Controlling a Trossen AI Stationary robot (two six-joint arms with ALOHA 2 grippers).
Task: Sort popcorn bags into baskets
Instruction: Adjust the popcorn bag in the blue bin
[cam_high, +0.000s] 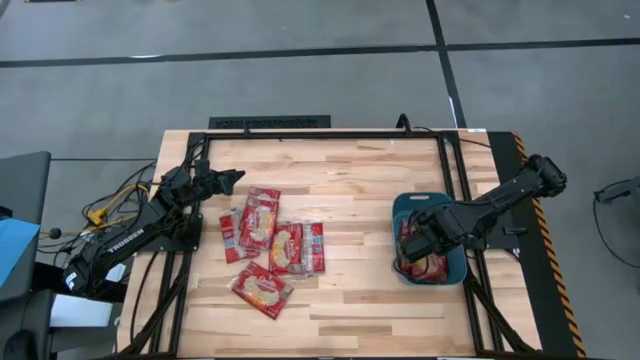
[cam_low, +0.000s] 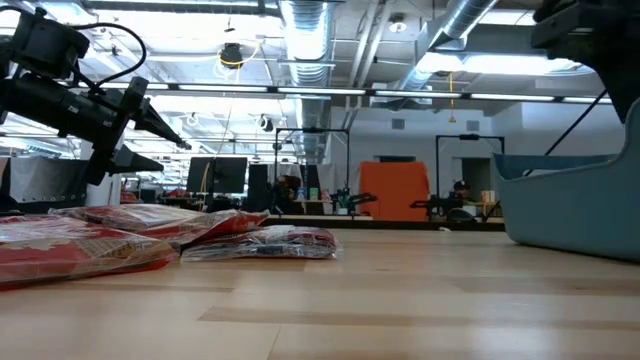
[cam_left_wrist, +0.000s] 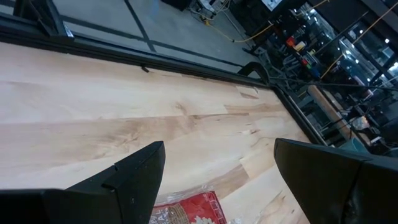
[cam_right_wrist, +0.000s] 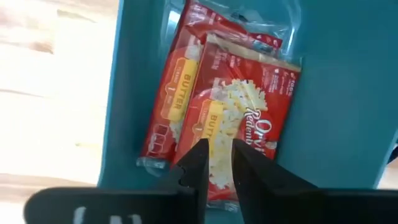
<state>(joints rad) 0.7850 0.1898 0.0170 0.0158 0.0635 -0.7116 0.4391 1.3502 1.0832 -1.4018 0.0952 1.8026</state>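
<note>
— Where do the bags stand?

— Two lie in the basket (cam_right_wrist: 348, 93) under my right gripper (cam_right_wrist: 216, 163), its fingers nearly together and holding nothing. A loose pile of bags (cam_high: 270, 240) lies on the left part of the table, just beside my left gripper (cam_high: 228, 180), which hovers wide open and empty.

— How will they handle?

— Light, thin and crinkly, I judge, with slick foil. I'd pinch one by a free edge, where an upper bag overhangs its neighbour.

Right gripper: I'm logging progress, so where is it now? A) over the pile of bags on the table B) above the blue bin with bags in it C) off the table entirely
B: the right gripper hangs over the blue bin, where popcorn bags already lie.
</note>
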